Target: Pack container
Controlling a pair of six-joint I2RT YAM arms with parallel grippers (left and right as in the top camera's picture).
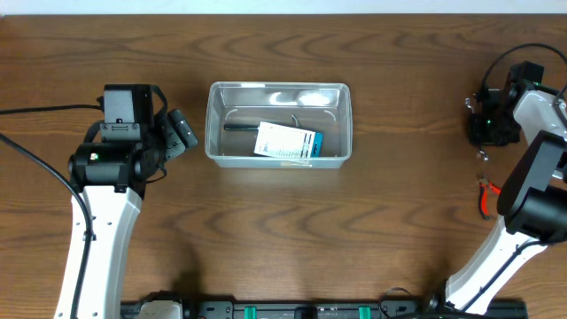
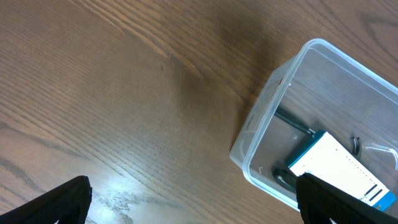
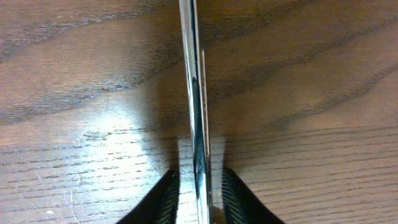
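Observation:
The clear plastic container [image 1: 213, 124] stands at the table's middle back. Inside it lie a blue-and-white box [image 1: 285, 142] and a black-handled tool [image 1: 239, 127]. My left gripper [image 1: 182, 133] is open and empty, just left of the container. In the left wrist view the container [image 2: 261, 124] is at the right and the box [image 2: 339, 165] shows inside. My right gripper [image 1: 483, 133] is at the far right. Its nearly closed fingers [image 3: 198, 180] flank a thin shiny metal tool [image 3: 193, 74] seen edge-on, above the wood.
A red-handled tool [image 1: 485, 193] lies on the table at the right, partly hidden under my right arm. Cables run along the left and right sides. The table's back edge is just behind the container.

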